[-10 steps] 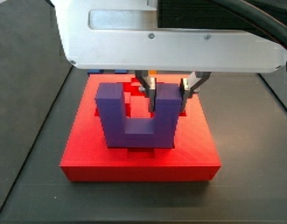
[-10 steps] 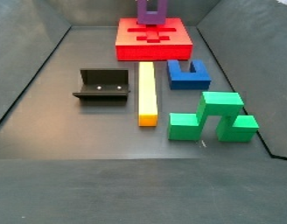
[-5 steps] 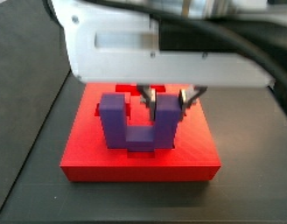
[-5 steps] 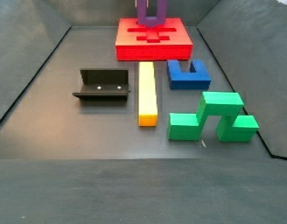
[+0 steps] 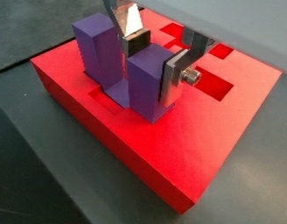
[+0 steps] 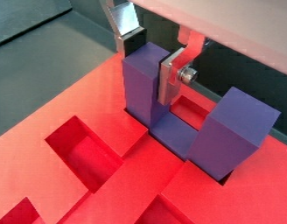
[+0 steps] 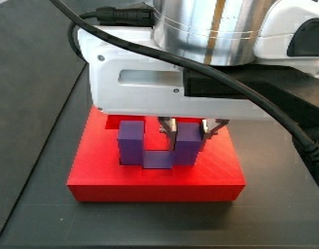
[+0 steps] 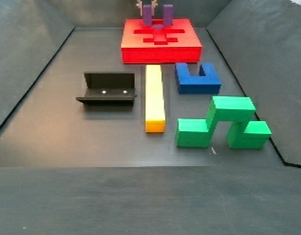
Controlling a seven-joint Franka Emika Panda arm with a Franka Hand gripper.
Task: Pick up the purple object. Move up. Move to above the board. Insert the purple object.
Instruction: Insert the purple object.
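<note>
Over the board (image 5: 170,140), the tool (image 5: 157,54) pinches one prong of the purple object (image 5: 122,70) between its silver fingers (image 6: 171,77); the object stands upright, its base sunk in a recessed cutout of the board in both wrist views; the other prong stands free.

One board (image 8: 163,42), one purple object (image 8: 156,13), one blue block (image 8: 196,78), one green block (image 8: 224,123), one yellow bar (image 8: 154,96), one fixture (image 8: 107,90) (dark), one claw (image 7: 186,124).
</note>
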